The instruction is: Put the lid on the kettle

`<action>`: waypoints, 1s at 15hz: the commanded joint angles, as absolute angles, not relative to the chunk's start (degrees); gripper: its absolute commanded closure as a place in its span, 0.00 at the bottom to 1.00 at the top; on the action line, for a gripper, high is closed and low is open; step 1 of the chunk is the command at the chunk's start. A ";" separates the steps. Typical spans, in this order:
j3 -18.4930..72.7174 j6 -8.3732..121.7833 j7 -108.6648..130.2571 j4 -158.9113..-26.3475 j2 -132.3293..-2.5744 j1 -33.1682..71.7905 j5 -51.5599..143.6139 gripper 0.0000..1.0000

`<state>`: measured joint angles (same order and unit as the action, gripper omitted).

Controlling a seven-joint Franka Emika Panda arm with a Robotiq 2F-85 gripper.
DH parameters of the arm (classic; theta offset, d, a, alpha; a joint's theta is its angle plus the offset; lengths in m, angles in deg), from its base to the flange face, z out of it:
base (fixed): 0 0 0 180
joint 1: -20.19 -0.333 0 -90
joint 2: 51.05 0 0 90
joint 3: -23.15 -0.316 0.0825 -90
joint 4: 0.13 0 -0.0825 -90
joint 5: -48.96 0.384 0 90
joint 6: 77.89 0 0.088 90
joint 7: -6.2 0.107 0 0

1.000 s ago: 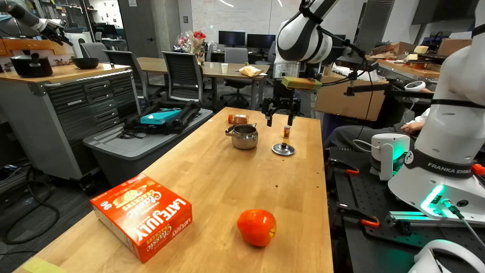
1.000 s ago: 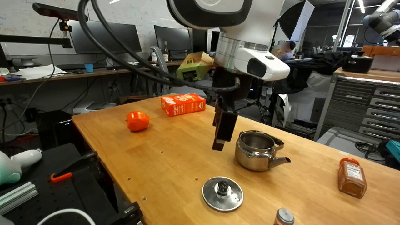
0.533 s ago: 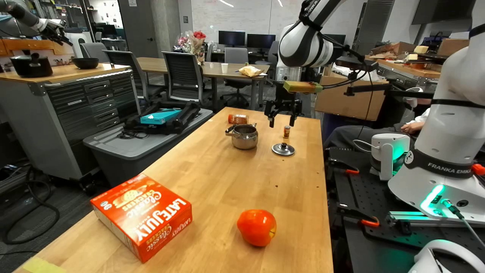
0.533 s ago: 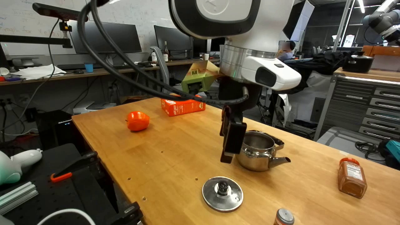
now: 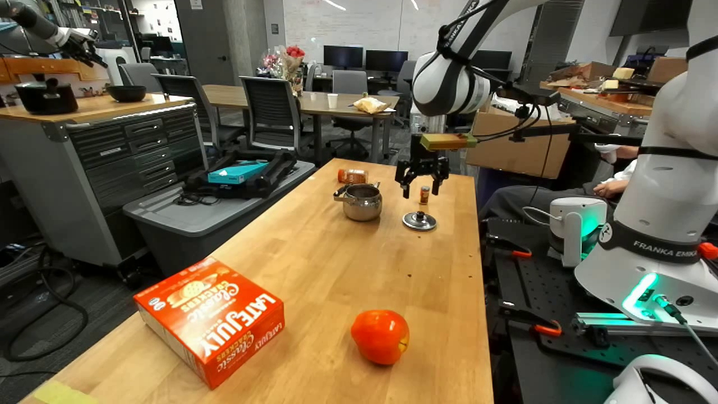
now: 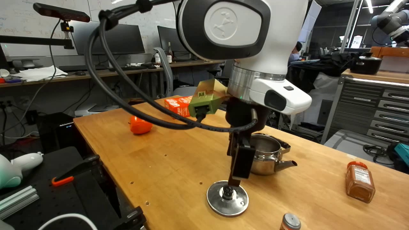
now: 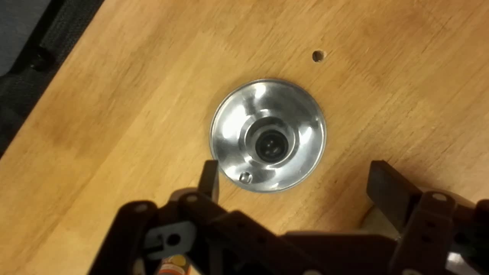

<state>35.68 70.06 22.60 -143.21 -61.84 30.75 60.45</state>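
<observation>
1. My tool (image 5: 420, 192) is lower than in the earlier frame and nearer the lid (image 7: 267, 135); lid and kettle (image 5: 362, 203) keep their places.
2. My jaws stand wide apart and hold nothing.
3. The lid lies on the tabletop (image 5: 314, 280), its dark knob (image 6: 227, 192) facing up (glints run round its metal in my wrist view).
4. The kettle stands upright near the lid, apart from it, its top uncovered.

Room surrounds the lid (image 7: 267, 135); the kettle (image 5: 362, 205) and small jar (image 5: 424, 195) stand nearby.
</observation>
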 commanded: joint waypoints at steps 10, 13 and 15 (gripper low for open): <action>36.10 69.60 23.11 -139.41 -67.91 30.63 59.69 0.00; 35.85 68.66 22.96 -138.83 -69.02 30.67 60.11 0.00; 35.71 68.36 22.91 -138.59 -69.74 30.64 60.26 0.00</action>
